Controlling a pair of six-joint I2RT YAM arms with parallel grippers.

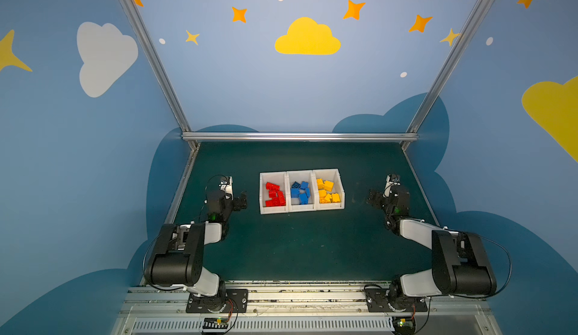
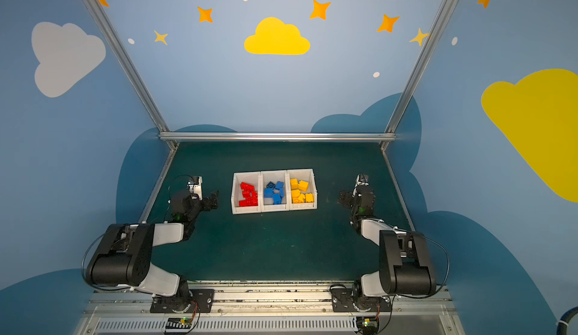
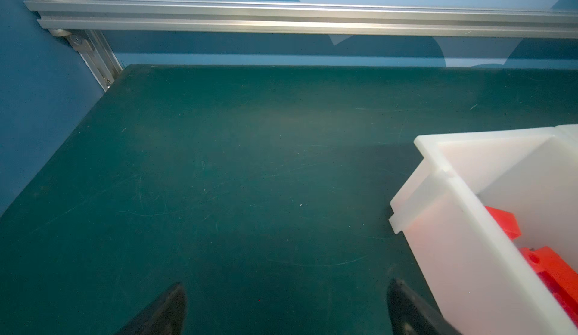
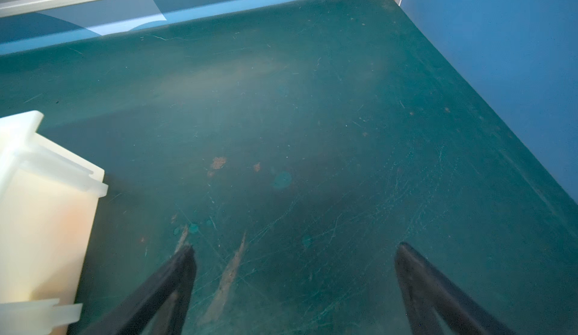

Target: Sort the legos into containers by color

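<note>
In both top views three white containers [image 1: 301, 208] stand touching in a row at the middle of the green table [image 1: 297, 249]. Red legos [image 1: 275, 194] lie in the one nearest the left arm, blue legos [image 1: 301, 191] in the middle one and yellow legos [image 1: 327, 190] in the one nearest the right arm. The left gripper [image 1: 241, 199] hangs near the red end of the row, apart from it. The right gripper [image 1: 371, 197] hangs off the yellow end, somewhat farther out. Both are small and dark from up here, so their jaws look parted but are hard to read. In the left wrist view the left gripper's jaws stand spread wide over bare table with nothing between them. The white wall of the end container rises just beside one finger [image 3: 409, 308], with red legos showing inside it. In the right wrist view the right gripper's jaws are likewise spread wide and hold nothing, above scratched, stained table. The other end container's outer wall stands near one finger [image 4: 175, 280], and a faint warm tint shows through the plastic.
</note>
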